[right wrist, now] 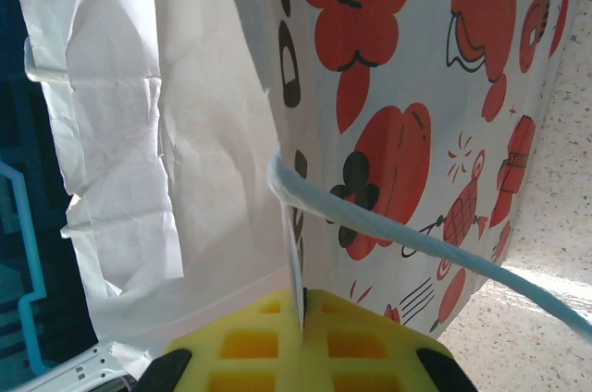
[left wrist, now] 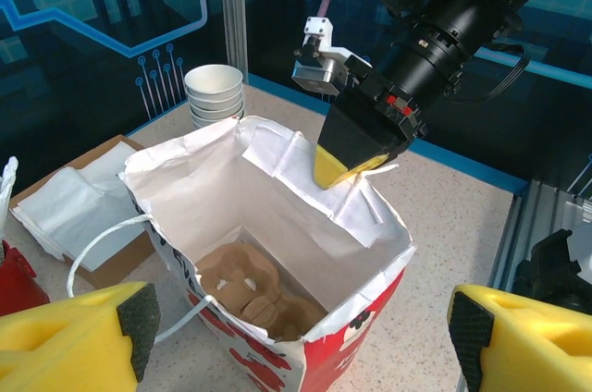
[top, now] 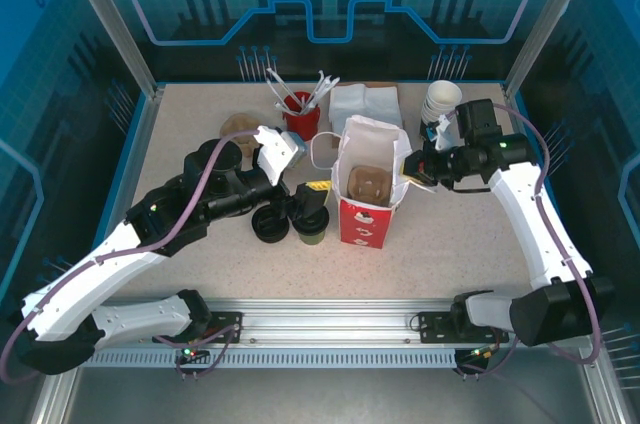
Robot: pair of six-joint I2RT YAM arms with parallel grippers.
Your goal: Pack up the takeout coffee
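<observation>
The left end effector point(top: 308, 196) is wide open and empty, near the takeout coffee point(top: 311, 229), which stands on the desk point(top: 450, 244) just beside the paper bag point(top: 362, 226) (on its left). The right end effector point(top: 415, 172) pinches the bag's rim.

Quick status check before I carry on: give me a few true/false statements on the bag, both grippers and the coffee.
The right gripper is shut on the rim of the paper bag. True.
The bag is empty. False: a brown pulp carrier lies at its bottom.
The left gripper holds the takeout coffee. False: it is open, and the coffee stands on the table beside the bag.
A stack of lidless cups stands beyond the bag. True.
The bag lies on its side. False: it stands upright, mouth open.
</observation>
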